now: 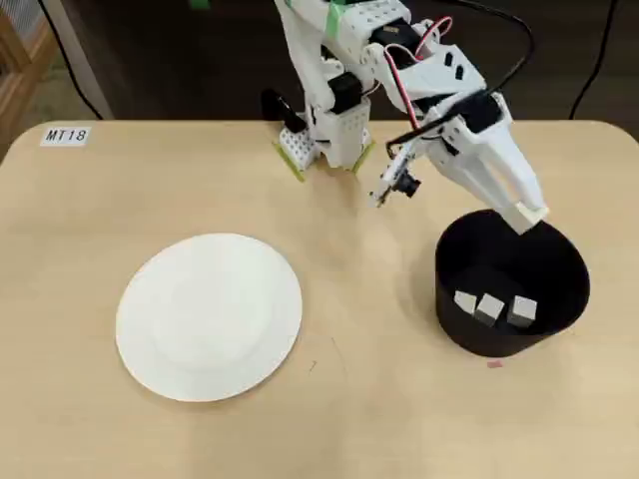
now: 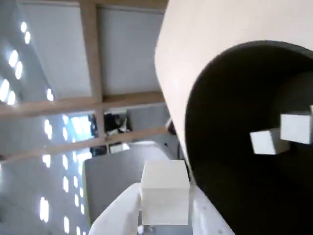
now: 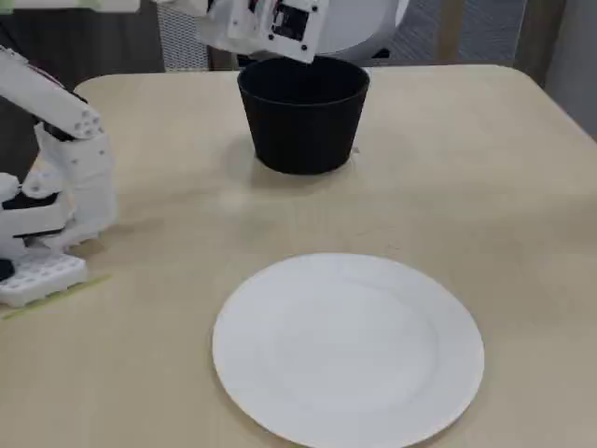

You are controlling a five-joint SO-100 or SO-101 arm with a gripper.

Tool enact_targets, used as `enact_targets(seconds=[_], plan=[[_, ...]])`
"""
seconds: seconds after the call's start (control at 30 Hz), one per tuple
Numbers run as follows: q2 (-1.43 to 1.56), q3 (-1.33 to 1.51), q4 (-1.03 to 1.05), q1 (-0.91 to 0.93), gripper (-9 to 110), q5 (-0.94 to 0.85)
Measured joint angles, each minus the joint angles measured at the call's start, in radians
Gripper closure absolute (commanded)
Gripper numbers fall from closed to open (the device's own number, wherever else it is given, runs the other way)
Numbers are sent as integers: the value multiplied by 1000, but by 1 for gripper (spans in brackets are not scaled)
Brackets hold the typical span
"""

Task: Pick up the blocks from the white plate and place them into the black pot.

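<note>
The white plate (image 1: 209, 317) (image 3: 348, 350) lies bare on the table, left of the black pot (image 1: 499, 344) (image 3: 303, 131) in the overhead view. Three white blocks (image 1: 490, 308) rest side by side on the pot's floor; the wrist view shows two of them (image 2: 268, 141). My gripper (image 1: 529, 214) (image 2: 164, 208) hangs over the pot's far rim, shut on a fourth white block (image 2: 165, 193). That block sits between the two white fingers, just outside the pot's mouth (image 2: 234, 122) in the wrist view. In the fixed view only the wrist (image 3: 275, 26) shows above the pot.
The arm's base (image 1: 324, 140) (image 3: 47, 215) stands at the table's back edge in the overhead view. A paper label reading MT18 (image 1: 66, 135) lies at the back left corner. A small pink mark (image 1: 494, 364) sits in front of the pot.
</note>
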Motion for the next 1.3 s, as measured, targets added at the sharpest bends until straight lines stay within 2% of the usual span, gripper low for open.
enact_targets(seconds=[0.33, 0.4, 0.43, 0.63, 0.7, 0.77, 0.8, 0.87, 0.93, 1.1, 1.3], plan=[[-146, 0, -71, 69, 103, 35], [-146, 0, -71, 75, 73, 40], [-146, 0, -71, 75, 68, 35], [-149, 0, -43, 75, 63, -12], [-149, 0, -35, 75, 64, -14], [-149, 0, -29, 75, 70, -14], [-149, 0, -29, 75, 78, -14], [-149, 0, -28, 75, 104, -8], [-146, -6, -2, 75, 104, 31], [-81, -84, 215, 175, 104, 26], [77, -91, 443, 491, 104, 23]])
